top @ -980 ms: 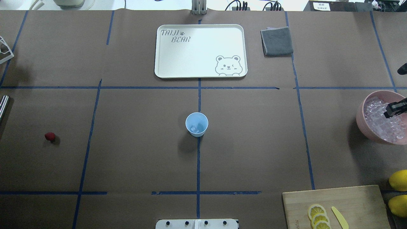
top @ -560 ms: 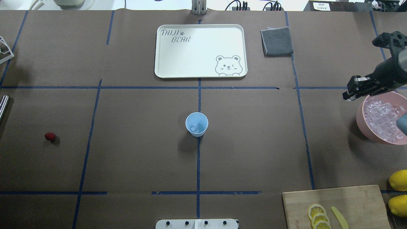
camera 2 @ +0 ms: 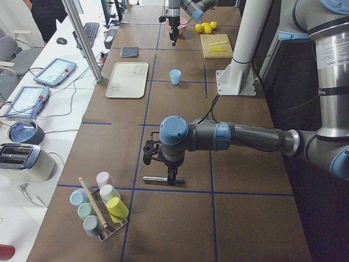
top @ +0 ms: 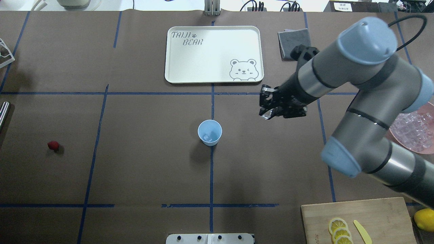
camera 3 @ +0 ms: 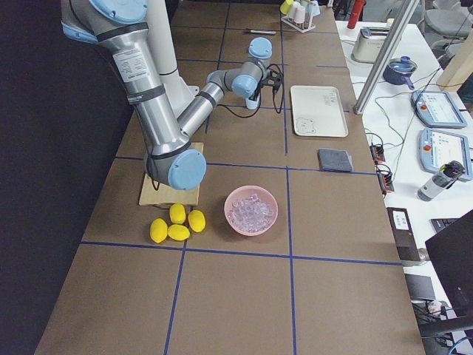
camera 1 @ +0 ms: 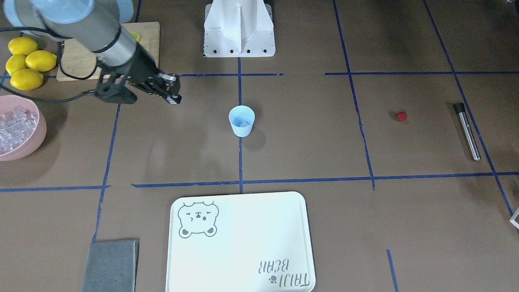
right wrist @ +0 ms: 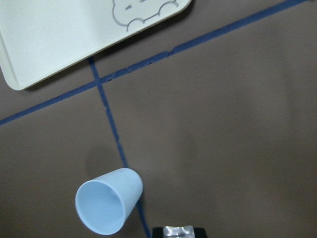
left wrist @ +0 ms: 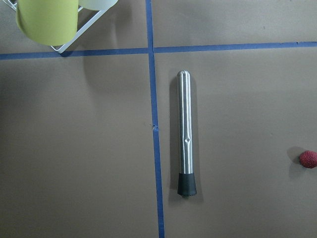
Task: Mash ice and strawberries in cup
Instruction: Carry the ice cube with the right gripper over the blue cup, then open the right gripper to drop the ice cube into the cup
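Note:
The pale blue cup (top: 210,132) stands upright at the table's middle with an ice cube (top: 207,137) in it. It also shows in the front view (camera 1: 241,120) and the right wrist view (right wrist: 106,206). My right gripper (top: 263,107) hangs above the table to the cup's right, shut on a small clear ice cube (right wrist: 179,230). The strawberry (top: 53,145) lies far left on the table. My left gripper (camera 2: 172,177) shows only in the exterior left view, over a steel muddler (left wrist: 185,134); I cannot tell whether it is open or shut.
A pink bowl of ice (camera 1: 16,125) sits at the robot's far right, with lemons (camera 1: 26,61) and a cutting board (top: 359,220) near it. A white bear tray (top: 213,54) and a grey cloth (top: 295,42) lie beyond the cup. A rack of cups (camera 2: 101,207) stands at the left end.
My right arm has left the pink bowl and swung left across the table, so that its gripper now hangs near the cup. The cup and the strawberry have not moved.

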You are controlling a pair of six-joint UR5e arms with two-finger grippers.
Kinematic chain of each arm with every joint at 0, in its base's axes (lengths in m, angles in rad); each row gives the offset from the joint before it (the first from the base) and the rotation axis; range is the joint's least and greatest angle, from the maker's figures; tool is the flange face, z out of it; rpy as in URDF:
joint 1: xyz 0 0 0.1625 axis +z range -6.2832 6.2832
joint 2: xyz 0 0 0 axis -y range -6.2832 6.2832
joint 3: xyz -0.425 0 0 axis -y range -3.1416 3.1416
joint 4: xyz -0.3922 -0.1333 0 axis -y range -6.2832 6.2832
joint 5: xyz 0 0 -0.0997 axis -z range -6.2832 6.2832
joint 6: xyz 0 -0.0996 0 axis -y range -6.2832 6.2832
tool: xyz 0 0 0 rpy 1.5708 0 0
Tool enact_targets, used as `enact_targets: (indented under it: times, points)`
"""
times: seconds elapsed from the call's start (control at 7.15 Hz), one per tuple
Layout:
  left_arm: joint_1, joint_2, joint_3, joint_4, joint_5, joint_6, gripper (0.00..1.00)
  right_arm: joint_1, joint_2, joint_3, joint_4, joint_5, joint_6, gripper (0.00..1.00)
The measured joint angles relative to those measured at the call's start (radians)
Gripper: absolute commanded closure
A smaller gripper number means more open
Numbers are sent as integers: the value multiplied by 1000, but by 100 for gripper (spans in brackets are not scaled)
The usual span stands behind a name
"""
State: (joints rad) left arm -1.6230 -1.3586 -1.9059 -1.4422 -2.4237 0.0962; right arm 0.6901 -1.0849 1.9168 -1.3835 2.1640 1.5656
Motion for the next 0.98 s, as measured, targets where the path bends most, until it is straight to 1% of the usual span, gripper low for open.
enact_targets:
  times: [0.28,0.42,0.56,0.7,0.84,0.98]
  points:
    - [0,7,-1,-1,0,0,0,-129,144,-107,-2,-165,113,100]
    - [0,9,-1,-1,0,0,0,-159,199,-165,-3,-223,130,100]
    - [0,10,-1,-1,0,0,0,-177,231,-210,-3,-254,138,100]
    - [0,10,-2,-1,0,0,0,-193,241,-234,-3,-274,141,99]
    - [0,10,-3,-1,0,0,0,-205,242,-244,-3,-286,141,87]
    - [0,10,-4,-2,0,-1,0,-212,239,-248,-3,-292,141,47]
